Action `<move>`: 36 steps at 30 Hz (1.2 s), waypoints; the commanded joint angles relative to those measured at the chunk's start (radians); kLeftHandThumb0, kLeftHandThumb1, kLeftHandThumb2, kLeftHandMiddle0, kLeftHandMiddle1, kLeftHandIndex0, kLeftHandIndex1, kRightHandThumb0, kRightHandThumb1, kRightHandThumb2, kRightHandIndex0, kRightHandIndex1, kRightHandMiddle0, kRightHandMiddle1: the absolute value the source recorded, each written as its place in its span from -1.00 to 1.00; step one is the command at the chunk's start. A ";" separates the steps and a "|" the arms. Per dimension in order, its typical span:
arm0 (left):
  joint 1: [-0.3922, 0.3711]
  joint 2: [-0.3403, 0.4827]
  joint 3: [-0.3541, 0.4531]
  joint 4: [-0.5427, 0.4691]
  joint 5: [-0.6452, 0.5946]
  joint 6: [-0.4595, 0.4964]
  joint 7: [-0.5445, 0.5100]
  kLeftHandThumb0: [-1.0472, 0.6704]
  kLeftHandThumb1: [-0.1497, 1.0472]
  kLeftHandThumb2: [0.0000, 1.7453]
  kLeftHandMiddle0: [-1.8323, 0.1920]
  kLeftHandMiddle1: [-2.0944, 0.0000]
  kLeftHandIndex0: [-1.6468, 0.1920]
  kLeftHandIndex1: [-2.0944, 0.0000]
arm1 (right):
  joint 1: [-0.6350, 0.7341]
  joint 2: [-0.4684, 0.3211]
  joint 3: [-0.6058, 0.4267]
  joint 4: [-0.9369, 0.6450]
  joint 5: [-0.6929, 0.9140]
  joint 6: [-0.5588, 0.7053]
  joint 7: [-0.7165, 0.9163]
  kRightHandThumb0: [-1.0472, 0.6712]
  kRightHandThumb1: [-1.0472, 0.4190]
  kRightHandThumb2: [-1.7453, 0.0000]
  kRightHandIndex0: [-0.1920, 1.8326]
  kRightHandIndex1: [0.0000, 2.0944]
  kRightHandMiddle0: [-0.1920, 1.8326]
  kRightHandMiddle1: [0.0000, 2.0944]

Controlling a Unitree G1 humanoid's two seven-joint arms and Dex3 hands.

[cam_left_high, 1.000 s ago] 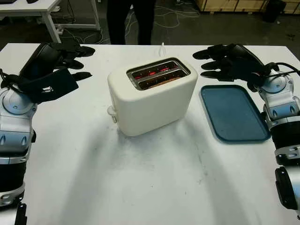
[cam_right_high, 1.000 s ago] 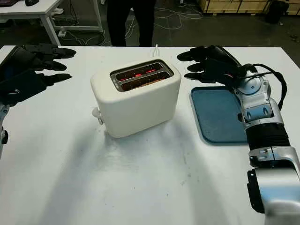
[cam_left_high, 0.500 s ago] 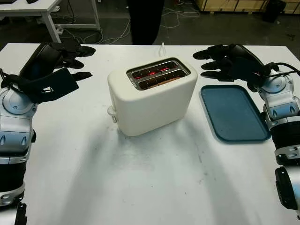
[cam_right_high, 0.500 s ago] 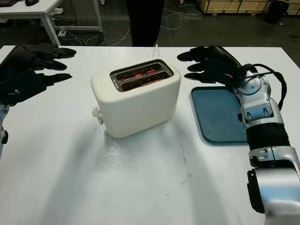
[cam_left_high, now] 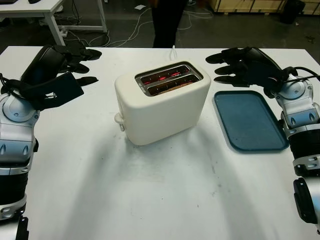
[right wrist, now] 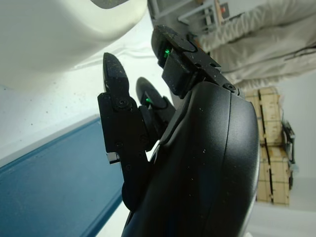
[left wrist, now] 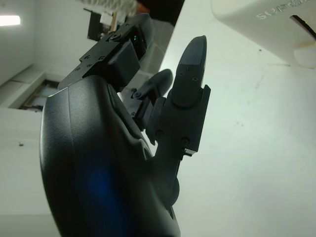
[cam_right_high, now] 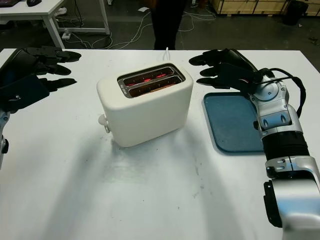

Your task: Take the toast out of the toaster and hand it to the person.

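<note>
A cream toaster (cam_left_high: 162, 102) stands mid-table, its two top slots glowing red inside. Something brown, the toast (cam_left_high: 172, 86), sits low in the nearer slot and does not stick out above the top. My left hand (cam_left_high: 92, 65) is open, held above the table left of the toaster and apart from it. My right hand (cam_left_high: 215, 69) is open on the toaster's right, over the far end of a blue tray (cam_left_high: 250, 122). In the left wrist view its fingers (left wrist: 190, 74) point toward the toaster's corner (left wrist: 266, 24). A person (cam_left_high: 167, 20) in dark trousers stands behind the table's far edge.
The toaster's lever knob (cam_left_high: 118, 119) sticks out on its left end, and its cord (cam_left_high: 173, 50) runs off the far edge. The white table (cam_left_high: 150, 200) spreads out in front of the toaster. Another table (cam_left_high: 50, 10) and floor cables lie beyond.
The person behind the table has stepped to the right. Both hands and the toaster have stayed where they were.
</note>
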 commanded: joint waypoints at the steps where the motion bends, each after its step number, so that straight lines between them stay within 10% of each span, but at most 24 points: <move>1: 0.005 0.002 0.007 -0.002 -0.003 -0.003 0.003 -0.14 0.79 -0.98 0.21 0.52 0.01 1.00 | 0.001 0.000 -0.001 0.012 0.002 -0.027 0.003 -0.08 -0.83 0.90 -0.06 -0.99 -0.13 -0.99; 36: 0.005 -0.001 0.008 0.002 -0.006 -0.009 0.005 -0.14 0.78 -0.99 0.23 0.50 0.01 0.99 | -0.009 0.000 0.003 0.039 -0.003 -0.049 0.002 -0.07 -0.83 0.91 -0.06 -1.00 -0.13 -1.00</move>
